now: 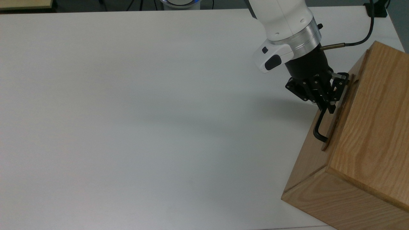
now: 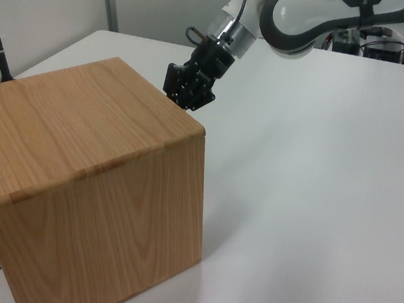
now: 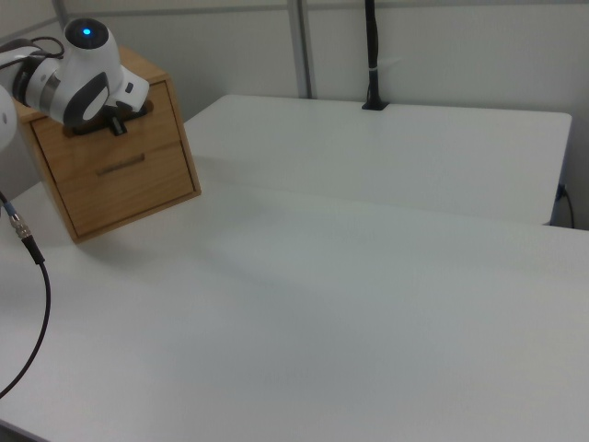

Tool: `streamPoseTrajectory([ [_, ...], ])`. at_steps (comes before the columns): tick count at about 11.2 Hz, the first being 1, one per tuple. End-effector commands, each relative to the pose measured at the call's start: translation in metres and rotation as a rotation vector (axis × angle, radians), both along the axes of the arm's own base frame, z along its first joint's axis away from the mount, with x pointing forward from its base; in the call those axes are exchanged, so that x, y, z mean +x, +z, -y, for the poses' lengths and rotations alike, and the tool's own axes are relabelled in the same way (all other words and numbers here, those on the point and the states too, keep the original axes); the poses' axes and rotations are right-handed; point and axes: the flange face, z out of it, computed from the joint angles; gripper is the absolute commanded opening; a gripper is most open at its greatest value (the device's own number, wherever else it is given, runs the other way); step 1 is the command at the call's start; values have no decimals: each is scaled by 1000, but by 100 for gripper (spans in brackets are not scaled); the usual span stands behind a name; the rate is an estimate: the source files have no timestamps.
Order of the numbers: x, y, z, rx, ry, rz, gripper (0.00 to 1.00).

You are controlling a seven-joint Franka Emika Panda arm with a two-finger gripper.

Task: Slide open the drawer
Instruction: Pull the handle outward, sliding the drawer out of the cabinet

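The oak casing (image 1: 370,121) stands at the top view's right edge, and the drawer (image 1: 334,127) sits pushed in, its front panel flush with the box. Its black bar handle (image 1: 319,127) runs along that front. My gripper (image 1: 329,103) is shut on the upper half of the handle, one finger on each side of the bar. In the left view the gripper (image 2: 188,101) reaches down behind the far top edge of the casing (image 2: 80,146). In the right view the arm's wrist (image 3: 87,74) covers the upper front of the casing (image 3: 129,184).
The white table (image 1: 143,111) stretches wide to the top view's left of the box. A black cable (image 1: 361,35) trails from the wrist toward the table's far corner. A black post (image 3: 373,55) stands at the far table edge in the right view.
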Motion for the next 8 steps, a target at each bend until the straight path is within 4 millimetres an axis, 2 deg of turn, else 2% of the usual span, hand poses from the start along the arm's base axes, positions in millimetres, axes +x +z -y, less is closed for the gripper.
streamPoseTrajectory([
  [1, -2, 8, 18, -8, 15, -86, 16],
  [2, 0, 20, 44, -9, 10, -111, 15],
  [4, -7, 33, 76, -36, 64, -157, 15],
  [6, -30, 32, 113, -81, 155, -227, 14],
  [8, -49, 27, 155, -99, 163, -263, 14],
])
